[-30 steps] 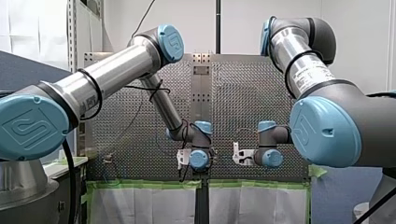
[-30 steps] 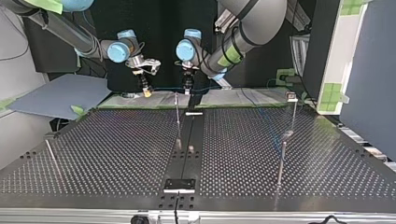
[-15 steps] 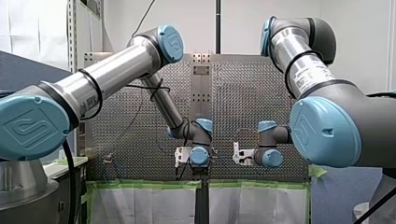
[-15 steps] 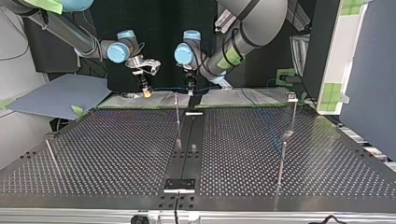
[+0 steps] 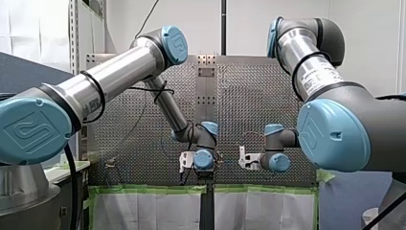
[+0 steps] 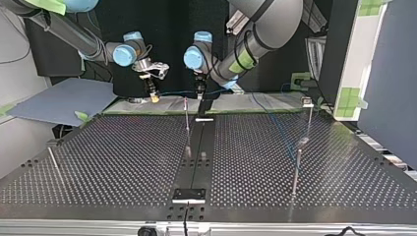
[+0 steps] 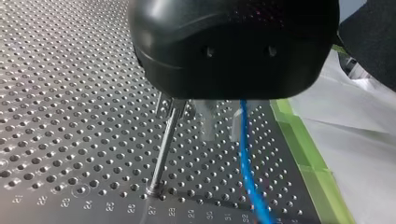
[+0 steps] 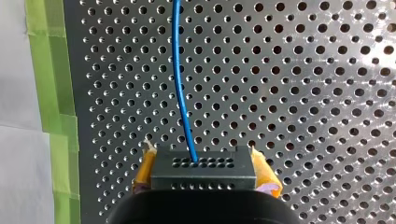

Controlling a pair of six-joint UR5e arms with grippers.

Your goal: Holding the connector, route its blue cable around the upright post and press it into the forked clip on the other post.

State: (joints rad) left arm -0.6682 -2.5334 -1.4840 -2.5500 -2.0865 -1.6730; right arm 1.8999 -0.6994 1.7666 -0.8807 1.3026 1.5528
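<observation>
Right wrist view, right end effector (image 8: 204, 171) clenched on blk connector (image 8: 203, 177), blue cable (image 8: 179, 84) running ahead

The connector (image 8: 203, 173) sits between my right claw's (image 8: 204, 170) pads, its cable (image 8: 181, 93) passing my left claw (image 7: 220, 136) beside the post (image 7: 163, 144).

A robotics laboratory is indicated by industrial arms (image 5: 119, 72) mounted at a perforated table (image 6: 98, 162) edged with green tape (image 5: 148, 189).
</observation>
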